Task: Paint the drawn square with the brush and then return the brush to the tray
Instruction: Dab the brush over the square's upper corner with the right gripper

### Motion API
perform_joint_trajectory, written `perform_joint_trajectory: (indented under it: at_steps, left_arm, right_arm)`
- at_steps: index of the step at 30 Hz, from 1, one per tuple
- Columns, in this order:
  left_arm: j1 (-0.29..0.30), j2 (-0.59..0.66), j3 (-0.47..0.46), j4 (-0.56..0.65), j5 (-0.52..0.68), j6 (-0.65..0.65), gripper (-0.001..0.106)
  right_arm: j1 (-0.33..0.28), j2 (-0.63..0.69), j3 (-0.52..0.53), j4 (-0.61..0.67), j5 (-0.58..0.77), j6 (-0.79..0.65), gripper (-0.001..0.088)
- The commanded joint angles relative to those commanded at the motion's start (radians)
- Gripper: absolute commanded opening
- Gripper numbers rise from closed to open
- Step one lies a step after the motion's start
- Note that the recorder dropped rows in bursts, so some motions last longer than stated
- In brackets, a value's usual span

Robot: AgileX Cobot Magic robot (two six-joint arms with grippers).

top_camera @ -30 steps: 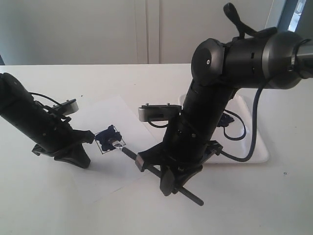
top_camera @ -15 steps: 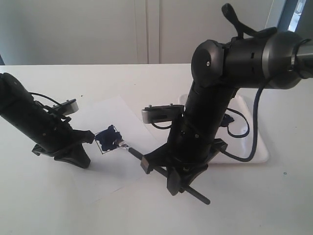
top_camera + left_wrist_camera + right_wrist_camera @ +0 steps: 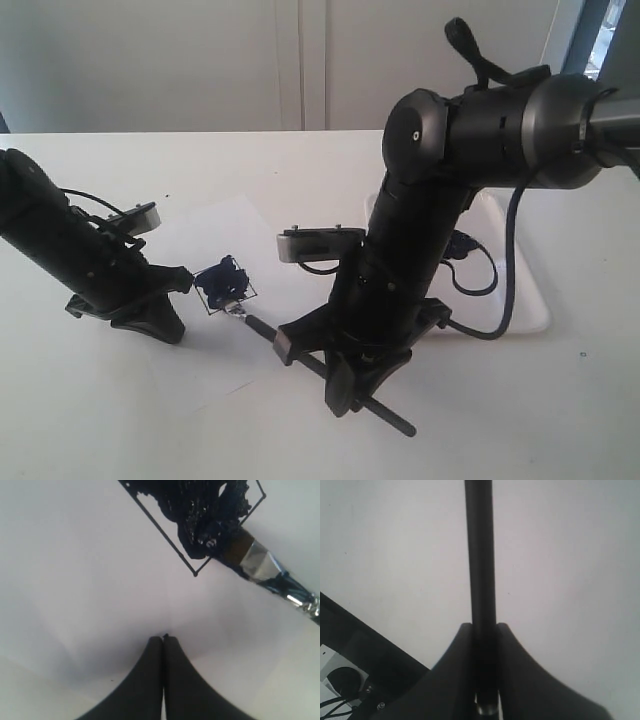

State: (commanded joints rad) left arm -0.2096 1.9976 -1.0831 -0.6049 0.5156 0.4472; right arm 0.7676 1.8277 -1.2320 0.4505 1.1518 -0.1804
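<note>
The brush (image 3: 258,326) is a long, thin, light thing with a stiff black handle (image 3: 480,555). Only the small flat head is soft, and it probably bends under little pressure. The smooth round handle could turn or slip between flat pads, so I judge that the best hold is on the handle, well behind the silver ferrule (image 3: 257,562), where no wet paint comes. The paint in the drawn square (image 3: 222,285) looks wet and glossy, so it would smear easily.

The right gripper (image 3: 482,630) is closed around the handle, one finger on each side, at about the middle of its length. The tail sticks out behind the fingers. The brush lies low and slanted, and its head rests on the near corner of the drawn square (image 3: 200,510), across the outline. The square is mostly filled with dark blue-black paint.

The left gripper (image 3: 163,640) has its jaws pressed together and holds nothing. Its tips seem to rest on the paper sheet (image 3: 225,365), just beside the square.

The tray (image 3: 535,300) is well apart, behind the right arm.
</note>
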Motion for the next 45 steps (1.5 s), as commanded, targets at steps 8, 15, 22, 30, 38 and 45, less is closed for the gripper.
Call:
perform_joint_trajectory:
  at_steps: [8,15,22,30,38,45]
  left_arm:
    - [0.000,0.000,0.000,0.000,0.002,0.000,0.000]
    - [0.000,0.000,0.000,0.000,0.002,0.000,0.000]
    - [0.000,0.000,0.000,0.000,0.002,0.000,0.000]
    - [0.000,0.000,0.000,0.000,0.002,0.000,0.000]
    - [0.000,0.000,0.000,0.000,0.000,0.000,0.000]
    - [0.000,0.000,0.000,0.000,0.000,0.000,0.000]
  right_arm:
    - [0.000,0.000,0.000,-0.068,-0.002,0.051,0.0000]
    - [0.000,0.000,0.000,-0.102,-0.004,0.076,0.0000]
    - [0.000,0.000,0.000,-0.141,-0.007,0.107,0.0000]
    - [0.000,0.000,0.000,-0.151,-0.007,0.116,0.0000]
    - [0.000,0.000,0.000,-0.173,-0.007,0.135,0.0000]
    - [0.000,0.000,0.000,-0.175,-0.020,0.137,0.0000]
